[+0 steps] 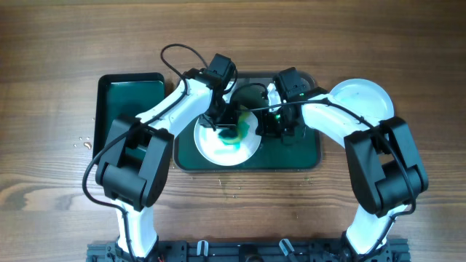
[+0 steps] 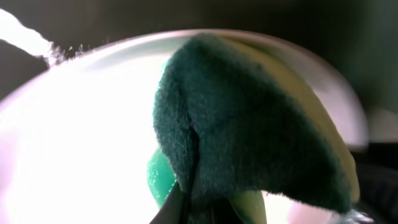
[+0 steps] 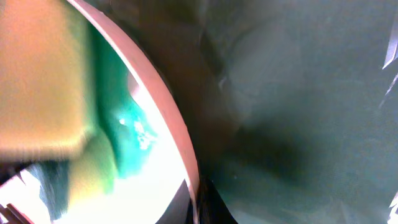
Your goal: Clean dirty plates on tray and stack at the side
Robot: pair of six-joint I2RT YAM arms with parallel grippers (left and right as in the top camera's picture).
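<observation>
A white plate (image 1: 218,149) with a green smear (image 1: 234,137) lies on the large dark green tray (image 1: 306,154). My left gripper (image 1: 227,124) is shut on a sponge with a dark green pad (image 2: 249,124) and presses it on the smeared plate (image 2: 81,137); green smear (image 2: 160,177) shows beside the sponge. My right gripper (image 1: 263,125) is shut on the plate's right rim (image 3: 163,106), with the smear (image 3: 121,134) and the yellow sponge (image 3: 40,74) in its view. A clean white plate (image 1: 362,98) lies to the right of the tray.
The smaller dark green sponge tray (image 1: 131,98) stands at the left of the big tray. Small water drops (image 1: 84,142) lie on the wooden table to its left. Cables run over the tray's far edge.
</observation>
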